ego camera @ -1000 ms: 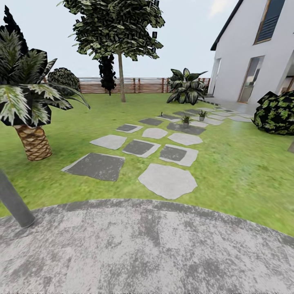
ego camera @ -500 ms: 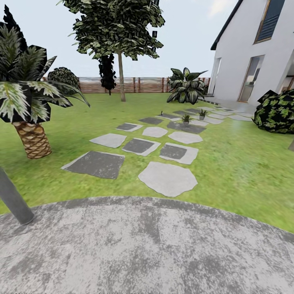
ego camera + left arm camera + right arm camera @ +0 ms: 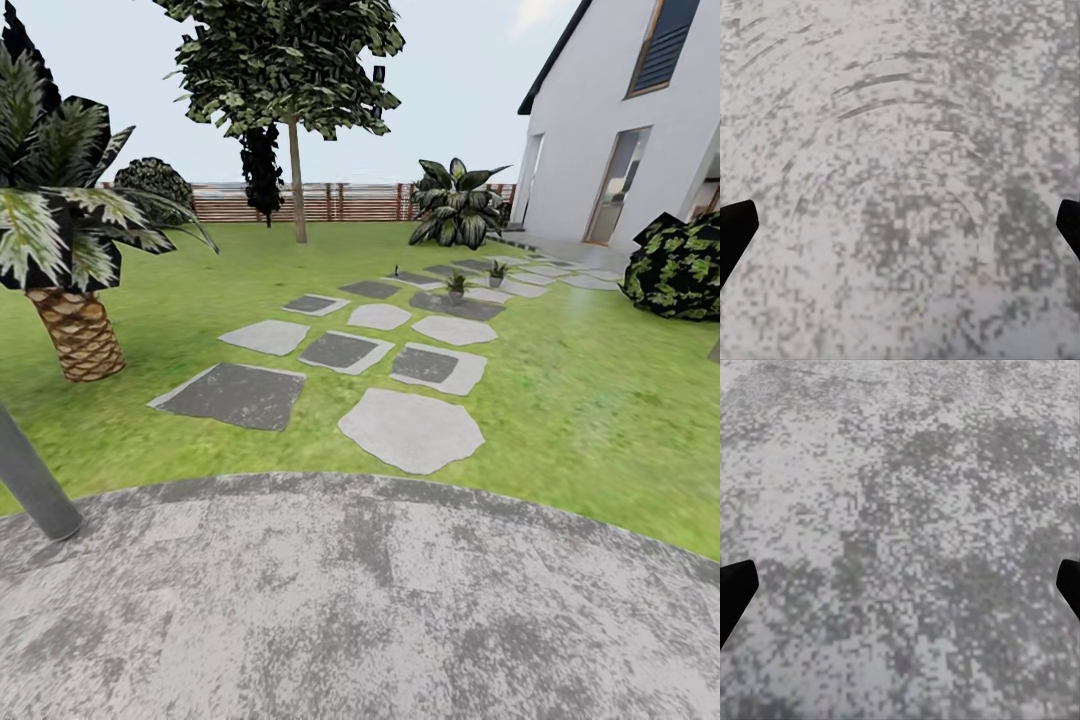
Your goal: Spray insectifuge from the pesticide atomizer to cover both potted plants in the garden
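We stand on the mottled grey paved apron [image 3: 360, 600], which has crept higher in the head view against the pictures of half a second and a second ago; the whole scene has slid the same way, so we read this as the camera and base moving, not the garden things. Meaning for the task: transit phase, approach under way, nothing grasped, no spraying begun. Left gripper [image 3: 900, 225] points down at the paving, dark fingertips [image 3: 735, 229] at opposite edges of the left wrist view, spread wide with nothing between. Right gripper [image 3: 900, 585] likewise: fingertips [image 3: 735, 585] far apart, only grey paving between them. Both arms appear held low, aimed at the ground. A grey pole [image 3: 35, 480] rises at the apron's left edge; the striped-leaf plant on its scaly trunk stands on the lawn [image 3: 600, 420] beyond. Stepping stones [image 3: 410, 428] lead away across the grass. Far along them stand the two potted plants [image 3: 457, 287], the second [image 3: 497, 270] a little farther on. A thin dark upright speck [image 3: 397, 270] left of them, on a far stone, may be the pesticide atomizer; too small to confirm. Behind: tree, fence [image 3: 330, 202], house [image 3: 620, 150].
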Available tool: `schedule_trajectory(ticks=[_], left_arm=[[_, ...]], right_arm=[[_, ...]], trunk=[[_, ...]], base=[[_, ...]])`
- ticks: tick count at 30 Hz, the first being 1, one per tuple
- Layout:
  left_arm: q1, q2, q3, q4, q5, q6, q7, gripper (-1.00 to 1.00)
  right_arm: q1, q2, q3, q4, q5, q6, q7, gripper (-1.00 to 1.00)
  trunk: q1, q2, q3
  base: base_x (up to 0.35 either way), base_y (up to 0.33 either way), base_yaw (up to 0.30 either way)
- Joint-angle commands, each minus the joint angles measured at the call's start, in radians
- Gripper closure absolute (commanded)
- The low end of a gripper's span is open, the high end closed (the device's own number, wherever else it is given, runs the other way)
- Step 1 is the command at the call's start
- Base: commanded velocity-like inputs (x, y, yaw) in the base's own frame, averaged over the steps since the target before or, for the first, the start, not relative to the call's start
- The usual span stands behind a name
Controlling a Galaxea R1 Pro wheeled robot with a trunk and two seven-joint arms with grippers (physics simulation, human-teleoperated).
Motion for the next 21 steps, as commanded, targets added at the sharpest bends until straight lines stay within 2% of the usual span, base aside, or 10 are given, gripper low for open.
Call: schedule_trajectory(ticks=[1,6,21], left_arm=[[-0.001,0.000,0.001,0.001,0.001,-0.003,0.001,-1.00],[0.000,0.007,0.001,0.001,0.002,-0.004,0.001,-1.00],[0.000,0.010,0.001,0.001,0.000,-0.004,0.001,-1.00]], right_arm=[[0.000,0.000,0.000,0.001,0.000,-0.003,0.000,-1.00],[0.000,0.000,0.000,0.004,0.001,-0.003,0.000,-1.00],[0.000,0.000,0.000,0.014,0.002,-0.003,0.000,-1.00]], trunk=[[0.000,0.000,-0.001],[0.000,0.000,-0.001],[0.000,0.000,-0.001]], base=[[0.009,0.000,0.000],[0.185,0.000,0.000],[0.332,0.000,0.000]])
